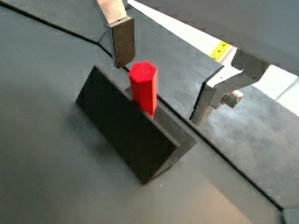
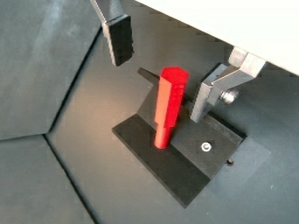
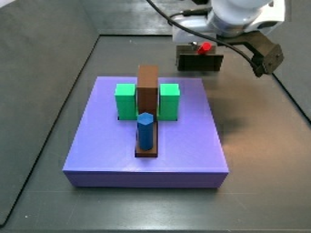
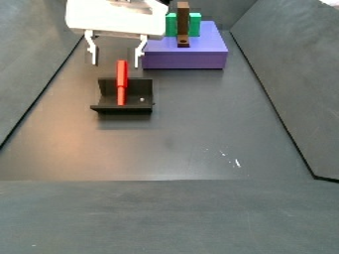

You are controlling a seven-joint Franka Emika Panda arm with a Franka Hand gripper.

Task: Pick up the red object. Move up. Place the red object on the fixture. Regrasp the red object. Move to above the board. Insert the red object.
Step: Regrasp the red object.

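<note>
The red object [image 1: 143, 87] is a short red hexagonal peg leaning at a slant in the dark fixture [image 1: 128, 131], also seen in the wrist view from the fixture's other side as the peg [image 2: 169, 107] on the fixture [image 2: 187, 157]. My gripper [image 1: 170, 72] [image 2: 165, 68] is open, with one finger on each side of the peg's top, and neither finger touches it. In the side views the gripper [image 4: 115, 52] hangs just over the peg [image 4: 121, 81] and the fixture [image 4: 126, 102] [image 3: 201, 62]. The purple board [image 3: 109, 146] [image 4: 205, 55] lies apart from the fixture.
On the board stand two green blocks [image 3: 125, 102], a brown bar [image 3: 147, 91] and a blue peg [image 3: 145, 130]. Raised dark walls border the floor [image 4: 172, 149]. A light strip with a yellow marker [image 1: 219, 51] runs behind the fixture.
</note>
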